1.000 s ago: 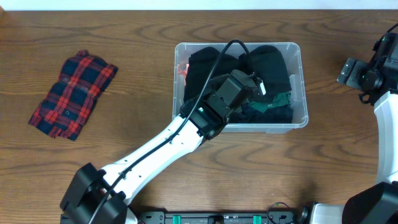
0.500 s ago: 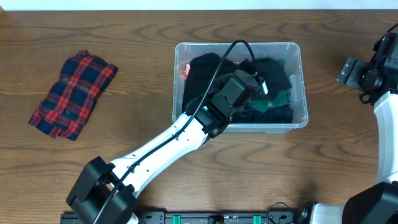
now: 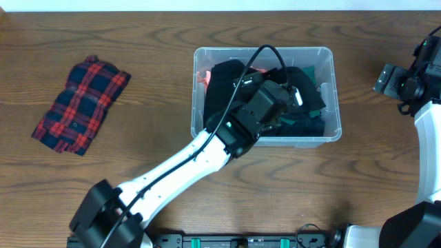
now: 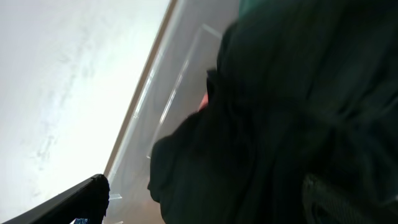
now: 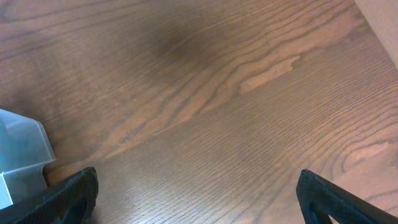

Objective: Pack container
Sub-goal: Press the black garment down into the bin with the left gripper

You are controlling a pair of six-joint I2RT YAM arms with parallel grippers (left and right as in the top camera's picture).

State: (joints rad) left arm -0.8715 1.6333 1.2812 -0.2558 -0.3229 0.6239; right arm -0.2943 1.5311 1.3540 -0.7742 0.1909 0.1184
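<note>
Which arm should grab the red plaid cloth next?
Left, likely. The folded red-and-navy plaid cloth lies left of the clear rectangular plastic container, where the left arm works; the right arm sits far right.

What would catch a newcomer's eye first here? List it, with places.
The large clear plastic rectangular container, stuffed with dark black and green clothes, sits centre-right on the wooden table, the white left arm reaching into it. A red-and-navy plaid cloth lies alone far left.
</note>
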